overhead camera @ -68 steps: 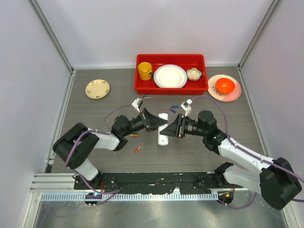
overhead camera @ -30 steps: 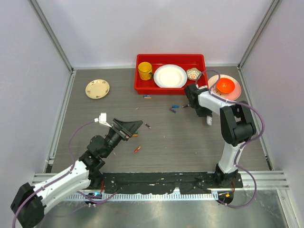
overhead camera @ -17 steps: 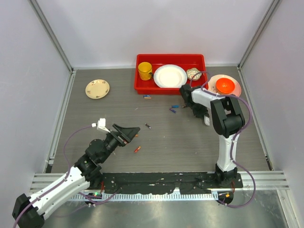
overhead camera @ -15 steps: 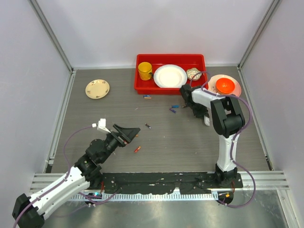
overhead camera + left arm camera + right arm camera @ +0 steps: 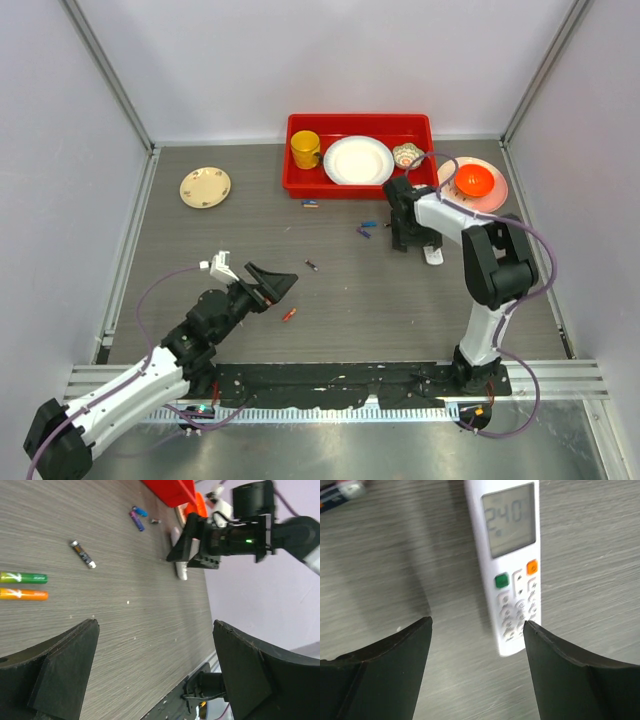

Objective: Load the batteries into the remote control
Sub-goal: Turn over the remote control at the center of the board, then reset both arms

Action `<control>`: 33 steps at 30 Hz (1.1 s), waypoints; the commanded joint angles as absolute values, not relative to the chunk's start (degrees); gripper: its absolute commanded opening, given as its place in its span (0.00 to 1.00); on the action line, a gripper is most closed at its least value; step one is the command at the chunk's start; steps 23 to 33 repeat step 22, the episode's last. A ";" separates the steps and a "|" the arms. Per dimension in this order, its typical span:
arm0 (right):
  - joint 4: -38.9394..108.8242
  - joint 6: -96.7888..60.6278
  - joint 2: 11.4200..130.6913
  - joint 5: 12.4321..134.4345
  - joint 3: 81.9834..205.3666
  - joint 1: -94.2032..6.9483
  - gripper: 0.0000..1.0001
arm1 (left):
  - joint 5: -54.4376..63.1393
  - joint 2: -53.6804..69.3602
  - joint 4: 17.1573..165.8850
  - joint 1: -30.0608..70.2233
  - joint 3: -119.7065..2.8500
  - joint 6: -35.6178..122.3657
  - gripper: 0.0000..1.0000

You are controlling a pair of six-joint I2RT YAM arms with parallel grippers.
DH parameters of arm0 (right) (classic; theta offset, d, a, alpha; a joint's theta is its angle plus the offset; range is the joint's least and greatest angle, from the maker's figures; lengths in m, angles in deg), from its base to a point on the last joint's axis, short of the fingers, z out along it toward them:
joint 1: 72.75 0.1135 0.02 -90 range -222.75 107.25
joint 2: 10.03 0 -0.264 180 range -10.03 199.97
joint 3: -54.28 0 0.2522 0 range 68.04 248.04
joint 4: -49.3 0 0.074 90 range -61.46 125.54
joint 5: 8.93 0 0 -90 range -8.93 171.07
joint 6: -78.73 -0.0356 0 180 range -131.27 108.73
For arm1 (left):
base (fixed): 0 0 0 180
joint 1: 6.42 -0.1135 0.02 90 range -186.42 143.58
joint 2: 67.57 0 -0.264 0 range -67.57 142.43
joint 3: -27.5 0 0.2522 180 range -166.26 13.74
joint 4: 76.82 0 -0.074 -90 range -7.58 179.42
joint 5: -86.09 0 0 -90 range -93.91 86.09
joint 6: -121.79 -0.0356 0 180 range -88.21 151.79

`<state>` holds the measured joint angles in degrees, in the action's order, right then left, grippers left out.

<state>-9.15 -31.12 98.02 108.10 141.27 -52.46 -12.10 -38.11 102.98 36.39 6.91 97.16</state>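
Checking the right gripper (image 5: 477, 630) first: its jaws stand well apart and grip nothing, poised over the remote control (image 5: 512, 570), which lies flat on the table (image 5: 200, 240) at about 3 o'clock of the working area. Its screen and buttons face up, so I judge that the battery slot is underneath and that the handset must be turned over before loading. To do that well, I would centre the jaws across the narrow sides at mid-body. I would close on the plain edges, not the keys, then lift only enough to roll it back-up. The left gripper (image 5: 277, 283) sits at 7 o'clock, fully open and empty. The batteries (image 5: 82, 554) lie loose and well apart from the remote. The green battery (image 5: 24, 578) and orange battery (image 5: 24, 595) are nearest the left fingers. Risk noted: a slim, smooth handset may slip or twist if pinched off-centre.
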 commanded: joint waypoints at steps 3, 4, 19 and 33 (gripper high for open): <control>1.93 -37.89 75.79 101.21 133.89 -49.12 0.79 | -16.12 -35.49 96.11 36.65 1.54 92.71 1.00; 4.31 -38.07 72.45 99.55 131.70 -48.33 0.79 | -16.82 -34.96 94.36 36.65 0.39 90.44 1.00; 28.16 -44.58 29.71 101.73 91.86 -35.23 0.79 | -29.31 -12.12 67.17 36.47 -22.56 86.98 1.00; 27.36 -43.18 27.16 101.73 92.47 -35.23 0.79 | -27.47 -11.14 69.20 36.47 -22.47 86.38 1.00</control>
